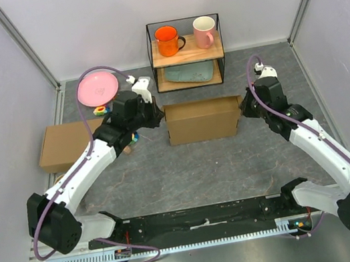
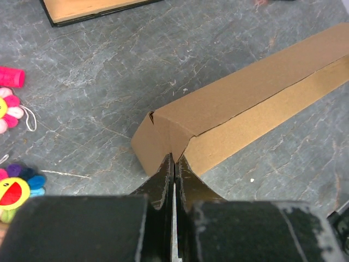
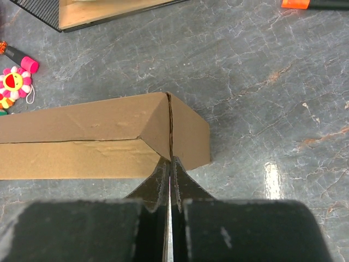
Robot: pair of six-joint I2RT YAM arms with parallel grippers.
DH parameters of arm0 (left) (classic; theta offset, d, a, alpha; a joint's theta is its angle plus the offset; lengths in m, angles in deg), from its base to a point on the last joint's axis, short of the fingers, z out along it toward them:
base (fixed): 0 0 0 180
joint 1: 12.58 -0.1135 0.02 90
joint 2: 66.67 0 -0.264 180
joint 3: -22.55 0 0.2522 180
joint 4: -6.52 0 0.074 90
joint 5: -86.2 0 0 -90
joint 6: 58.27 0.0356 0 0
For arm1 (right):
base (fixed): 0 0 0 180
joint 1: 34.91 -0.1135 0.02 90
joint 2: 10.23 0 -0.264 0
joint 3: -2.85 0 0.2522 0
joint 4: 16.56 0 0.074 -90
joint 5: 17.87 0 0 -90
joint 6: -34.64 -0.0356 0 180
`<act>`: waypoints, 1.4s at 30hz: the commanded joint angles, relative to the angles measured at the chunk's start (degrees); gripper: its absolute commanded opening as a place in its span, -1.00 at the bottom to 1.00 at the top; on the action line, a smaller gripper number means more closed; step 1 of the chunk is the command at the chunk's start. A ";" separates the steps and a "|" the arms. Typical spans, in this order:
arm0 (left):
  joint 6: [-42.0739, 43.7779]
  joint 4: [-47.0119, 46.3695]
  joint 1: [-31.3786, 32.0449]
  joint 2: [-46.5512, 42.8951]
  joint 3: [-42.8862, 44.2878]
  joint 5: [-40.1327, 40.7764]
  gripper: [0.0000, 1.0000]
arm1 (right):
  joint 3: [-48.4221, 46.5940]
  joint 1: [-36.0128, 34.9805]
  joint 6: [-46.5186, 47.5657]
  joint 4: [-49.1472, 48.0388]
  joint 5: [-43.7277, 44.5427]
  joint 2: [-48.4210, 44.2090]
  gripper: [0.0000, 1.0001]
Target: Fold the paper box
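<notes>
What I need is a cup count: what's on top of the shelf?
An orange mug and a pink mug stand on the shelf. Its top board covers part of the lower tier.

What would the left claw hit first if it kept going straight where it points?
The paper box: the shut left claw points at its near end, tips seemingly right against the cardboard, though contact is hard to confirm.

Paper box [image 1: 203, 119]: plain brown card, no print. Second box [image 1: 62, 146]: same brown. Tabletop [image 1: 203, 173]: dark grey, marbled with pale veins. Plate [image 1: 98, 88]: pink. Orange mug [image 1: 167, 41], pale pink mug [image 1: 204, 31]. Shelf [image 1: 186, 49]: black wire frame, light wood boards. Flower toy [image 2: 16, 188]: multicoloured petals, yellow face, red mouth. Left end effector [image 2: 174, 161] and right end effector [image 3: 169, 162]: black
</notes>
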 commanded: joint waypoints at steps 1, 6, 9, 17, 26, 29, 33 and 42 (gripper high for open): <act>-6.52 -4.06 -1.33 -3.17 1.26 -3.57 -0.97 | 4.02 -1.38 0.59 4.30 3.12 1.68 -1.00; -10.12 -4.15 -3.53 -3.08 1.44 -7.00 -0.97 | 4.72 -1.99 0.58 4.03 3.74 2.20 -1.00; -12.67 -4.50 -5.29 -3.08 1.70 -9.72 -0.97 | 4.63 -2.08 0.67 3.94 3.92 2.29 -1.00; -23.03 -7.83 -11.26 -1.33 0.30 -20.87 -0.96 | 4.54 -2.35 0.59 3.85 4.09 2.91 -1.00; -28.93 -13.21 -14.34 -0.45 -3.13 -26.43 -0.97 | 4.54 -2.43 0.76 3.77 4.18 3.35 -1.00; -29.63 -13.55 -14.52 0.08 -3.31 -27.39 -0.96 | 4.54 -2.43 0.76 3.68 4.18 3.52 -1.00; -27.89 -12.86 -14.70 0.61 -3.22 -27.22 -0.96 | 4.54 -2.52 0.76 3.59 4.00 3.44 -1.00; -15.14 -10.30 -14.70 -0.09 -5.33 -18.17 -0.96 | 4.11 -2.61 0.76 3.86 3.65 3.00 -1.00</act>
